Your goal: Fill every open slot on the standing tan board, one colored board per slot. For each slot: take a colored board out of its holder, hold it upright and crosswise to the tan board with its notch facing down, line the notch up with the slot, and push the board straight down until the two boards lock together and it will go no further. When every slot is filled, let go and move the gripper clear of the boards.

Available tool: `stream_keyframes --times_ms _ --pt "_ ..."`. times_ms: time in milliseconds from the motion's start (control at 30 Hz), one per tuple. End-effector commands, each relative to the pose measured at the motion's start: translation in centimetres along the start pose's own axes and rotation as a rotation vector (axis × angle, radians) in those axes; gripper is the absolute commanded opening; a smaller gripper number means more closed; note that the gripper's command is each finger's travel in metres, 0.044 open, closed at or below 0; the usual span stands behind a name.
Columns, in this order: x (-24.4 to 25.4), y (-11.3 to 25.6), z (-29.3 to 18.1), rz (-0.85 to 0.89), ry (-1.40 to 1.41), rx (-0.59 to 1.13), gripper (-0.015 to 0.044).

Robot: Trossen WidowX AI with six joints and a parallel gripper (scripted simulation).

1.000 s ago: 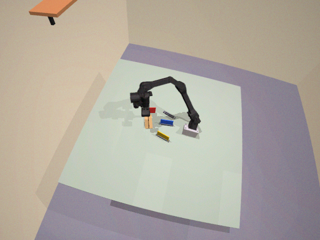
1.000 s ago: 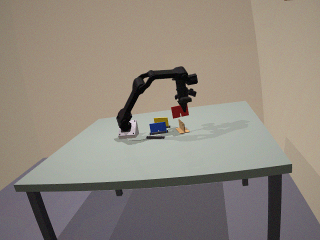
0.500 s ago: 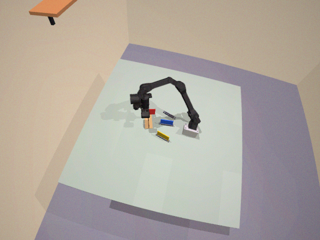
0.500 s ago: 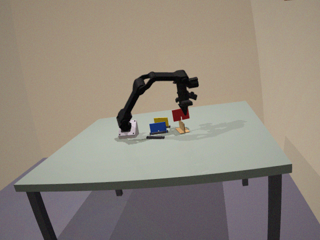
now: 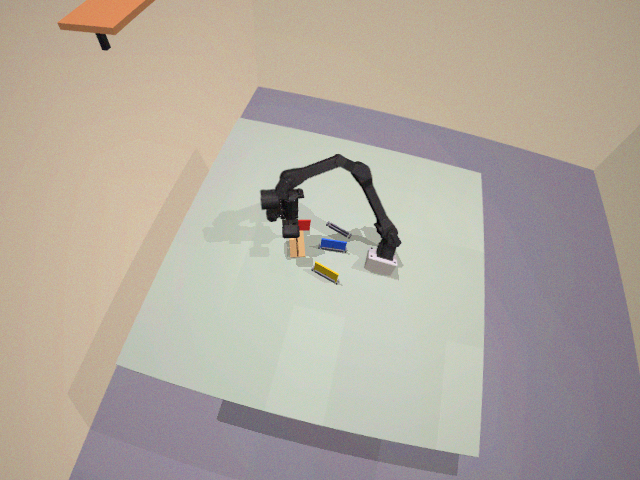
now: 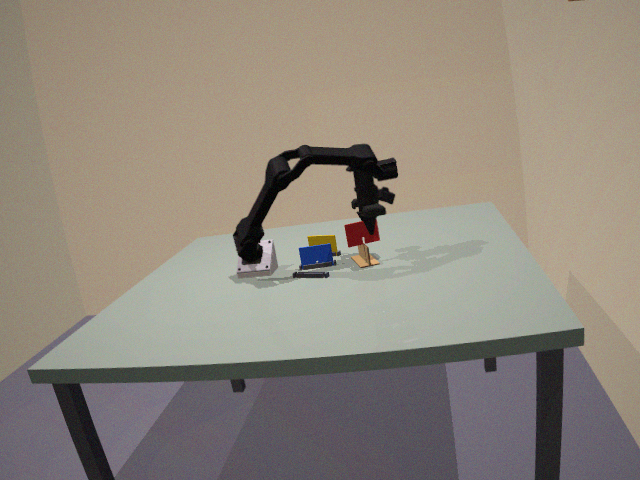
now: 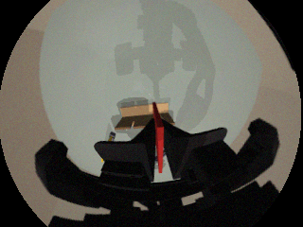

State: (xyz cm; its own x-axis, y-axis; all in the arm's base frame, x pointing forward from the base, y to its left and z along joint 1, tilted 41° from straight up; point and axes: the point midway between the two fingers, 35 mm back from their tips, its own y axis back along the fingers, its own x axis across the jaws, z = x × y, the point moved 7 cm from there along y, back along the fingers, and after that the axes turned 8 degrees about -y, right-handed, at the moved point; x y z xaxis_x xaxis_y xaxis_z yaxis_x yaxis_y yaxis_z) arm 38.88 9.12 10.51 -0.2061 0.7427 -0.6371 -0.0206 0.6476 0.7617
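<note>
A: Which details do we obtain from only 1 view?
B: In the exterior view we read the notch in the lower edge of the red board (image 5: 305, 225) (image 6: 361, 234) (image 7: 160, 137); the top view does not show it. In the wrist view we see an open slot in the upper edge of the tan board (image 5: 297, 246) (image 6: 363, 253) (image 7: 142, 124), to the left of the red board.
A: What quantities do we count?
B: We count 3 colored boards, 1 tan board and 3 holders. The blue board (image 5: 333, 244) (image 6: 316, 255) and the yellow board (image 5: 326, 271) (image 6: 322, 241) stand in 2 holders; the empty holder (image 5: 338, 229) (image 6: 311, 274) bears no board.
A: How do we describe the gripper (image 5: 291, 230) (image 6: 371, 229) (image 7: 160, 130) and its load?
B: We find its 2 fingers pinching the red board, 1 on each face. The red board is upright above the tan board, notch down, long axis roughly horizontal and crosswise to the tan board. We cannot tell whether the 2 boards touch.
</note>
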Motion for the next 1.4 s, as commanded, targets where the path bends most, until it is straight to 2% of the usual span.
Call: stream_keyframes --times_ms 0,1367 --pt "0.0 -0.3 0.0 -0.004 0.004 -0.003 0.0000" --pt "0.0 -4.4 0.0 -0.006 0.004 -0.003 0.0000"
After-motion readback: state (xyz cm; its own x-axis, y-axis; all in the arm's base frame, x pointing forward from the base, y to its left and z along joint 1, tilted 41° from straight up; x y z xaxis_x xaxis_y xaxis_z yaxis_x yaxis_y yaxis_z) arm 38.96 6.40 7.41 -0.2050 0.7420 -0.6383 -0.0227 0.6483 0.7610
